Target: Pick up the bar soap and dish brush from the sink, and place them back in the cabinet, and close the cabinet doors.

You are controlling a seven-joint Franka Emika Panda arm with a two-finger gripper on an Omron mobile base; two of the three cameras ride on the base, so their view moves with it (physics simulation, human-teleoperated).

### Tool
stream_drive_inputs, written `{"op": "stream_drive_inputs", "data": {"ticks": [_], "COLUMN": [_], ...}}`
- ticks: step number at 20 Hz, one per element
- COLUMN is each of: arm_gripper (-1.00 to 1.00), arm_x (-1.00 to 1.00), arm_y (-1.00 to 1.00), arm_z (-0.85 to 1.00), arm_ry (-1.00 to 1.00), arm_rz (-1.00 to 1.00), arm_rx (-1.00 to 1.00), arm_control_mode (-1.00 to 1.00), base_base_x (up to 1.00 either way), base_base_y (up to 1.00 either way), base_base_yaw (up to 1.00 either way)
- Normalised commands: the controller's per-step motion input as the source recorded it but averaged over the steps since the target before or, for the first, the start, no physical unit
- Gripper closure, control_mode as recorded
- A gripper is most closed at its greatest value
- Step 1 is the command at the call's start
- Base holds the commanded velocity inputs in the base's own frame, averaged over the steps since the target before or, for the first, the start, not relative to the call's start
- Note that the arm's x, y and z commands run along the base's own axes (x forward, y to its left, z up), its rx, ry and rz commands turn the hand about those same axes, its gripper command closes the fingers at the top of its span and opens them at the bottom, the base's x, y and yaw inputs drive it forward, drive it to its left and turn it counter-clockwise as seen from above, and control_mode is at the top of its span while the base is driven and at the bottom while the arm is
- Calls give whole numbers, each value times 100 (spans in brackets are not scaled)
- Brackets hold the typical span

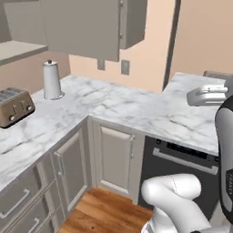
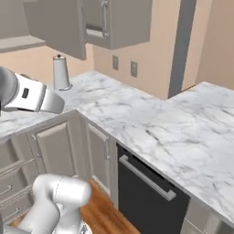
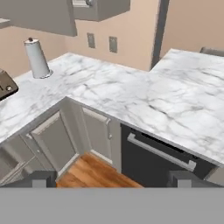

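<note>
My gripper (image 3: 113, 180) stands open with nothing between its dark fingertips (image 3: 40, 178), held high and apart from the marble counter (image 3: 131, 96). The cabinet (image 1: 18, 50) hangs on the wall at the upper left, its plain shelf showing. Its cabinet doors (image 1: 82, 27) stand open, one swung out over the counter corner, with a silver bar handle (image 2: 105, 18) in the right base view. The bar soap, the dish brush and the sink are out of view.
A paper towel roll (image 1: 52, 80) and a toaster (image 1: 14, 107) stand on the counter's left run. Below are base cabinets (image 1: 113, 157) and a black dishwasher (image 1: 179, 161). A tall dark panel (image 2: 180, 45) splits the back wall. Wood floor (image 1: 104, 211) lies in the corner.
</note>
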Motion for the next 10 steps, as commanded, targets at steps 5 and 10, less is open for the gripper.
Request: {"op": "stream_drive_inputs", "data": {"ticks": [5, 10], "arm_gripper": [-100, -100], "arm_x": [0, 0], "arm_y": [0, 0], "arm_z": [0, 0], "arm_ry": [0, 0], "arm_rz": [0, 0], "arm_rx": [0, 0], "arm_control_mode": [100, 100], "base_base_x": [-26, -13], "base_base_y": [-16, -17], "base_base_yaw": [-52, -50]}}
